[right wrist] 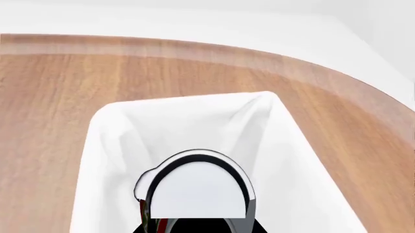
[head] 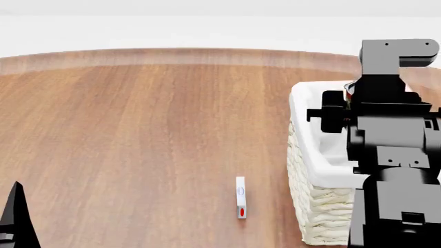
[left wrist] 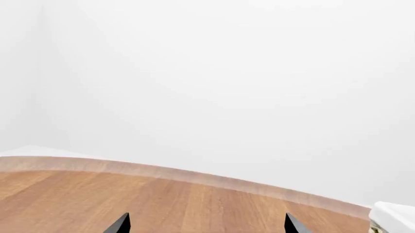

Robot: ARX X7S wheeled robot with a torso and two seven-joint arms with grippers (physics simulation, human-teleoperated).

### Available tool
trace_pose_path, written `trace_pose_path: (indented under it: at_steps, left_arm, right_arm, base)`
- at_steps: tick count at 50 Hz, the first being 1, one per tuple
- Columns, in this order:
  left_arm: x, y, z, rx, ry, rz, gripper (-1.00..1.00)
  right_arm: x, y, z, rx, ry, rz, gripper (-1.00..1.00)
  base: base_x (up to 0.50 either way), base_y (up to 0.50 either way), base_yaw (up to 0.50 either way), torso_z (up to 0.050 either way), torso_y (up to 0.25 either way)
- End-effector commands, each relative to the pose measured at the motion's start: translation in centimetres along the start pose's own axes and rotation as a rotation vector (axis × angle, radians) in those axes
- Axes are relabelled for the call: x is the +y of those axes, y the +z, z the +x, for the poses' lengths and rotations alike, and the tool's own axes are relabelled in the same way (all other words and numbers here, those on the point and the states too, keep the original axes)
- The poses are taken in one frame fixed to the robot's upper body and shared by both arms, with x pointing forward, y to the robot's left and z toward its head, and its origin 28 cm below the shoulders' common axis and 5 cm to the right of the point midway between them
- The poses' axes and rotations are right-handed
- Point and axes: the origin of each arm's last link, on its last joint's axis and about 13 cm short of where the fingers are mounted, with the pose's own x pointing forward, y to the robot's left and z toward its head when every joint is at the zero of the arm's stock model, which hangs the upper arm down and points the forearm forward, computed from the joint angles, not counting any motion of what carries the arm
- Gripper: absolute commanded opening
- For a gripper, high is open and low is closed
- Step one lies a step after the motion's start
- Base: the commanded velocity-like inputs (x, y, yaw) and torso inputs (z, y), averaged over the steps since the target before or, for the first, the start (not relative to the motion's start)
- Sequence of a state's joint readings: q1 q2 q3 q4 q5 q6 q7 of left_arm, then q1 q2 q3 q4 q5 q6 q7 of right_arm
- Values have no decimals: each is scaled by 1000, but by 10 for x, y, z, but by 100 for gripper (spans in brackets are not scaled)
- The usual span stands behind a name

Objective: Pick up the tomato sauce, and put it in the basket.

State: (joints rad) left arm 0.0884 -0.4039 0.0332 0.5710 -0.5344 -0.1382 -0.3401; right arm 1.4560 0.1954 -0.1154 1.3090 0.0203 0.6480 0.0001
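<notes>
The cream wicker basket [head: 318, 217], boxy with a smooth white cloth liner, stands on the wood-grain surface [head: 138, 129]. The right gripper [right wrist: 194, 225] hangs over its opening, pinching the round silver-topped tomato sauce [right wrist: 198, 187]. The left gripper [left wrist: 206, 225] is spread above bare wood. A small white box [head: 240, 197] lies beside the basket.

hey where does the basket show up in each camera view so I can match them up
Head view: the basket stands at the right on the table, partly behind the right arm.
Right wrist view: its white liner fills the lower middle, seen from above, with the tomato sauce over it.
Left wrist view: only a white corner at the picture's edge, probably its liner.
Shared landmark: the table's curved far edge.
</notes>
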Motion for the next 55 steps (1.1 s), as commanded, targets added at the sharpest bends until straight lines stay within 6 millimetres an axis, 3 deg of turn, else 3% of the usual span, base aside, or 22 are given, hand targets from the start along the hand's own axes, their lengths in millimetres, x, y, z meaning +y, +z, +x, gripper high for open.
trace_pose_path:
  at_steps: [1,26,27,44,55]
  left_arm:
    - [0,-1,-1,3,0,1,100]
    - [0,-2,-1,6,-1,5,100]
    - [1,-3,-1,6,0,6,100]
    - [-1,-1,-1,3,-4,5,100]
    - [-1,-1,0,4,-6,3,100]
  right_arm:
    - [-5,-7,1,42,-13,-8,-100]
    - [-7,-15,3,79,-37,-7,-100]
    - [-7,-15,3,73,-37,-2,100]
    - [-6,9,-3,-29,-43,-4,100]
    - [7,43,-12,-216,5,-57,100]
  base:
    - [0,0,0,0,0]
    - [0,0,0,0,0]
    - [0,0,0,0,0]
    - [0,0,0,0,0]
    - [0,0,0,0,0]
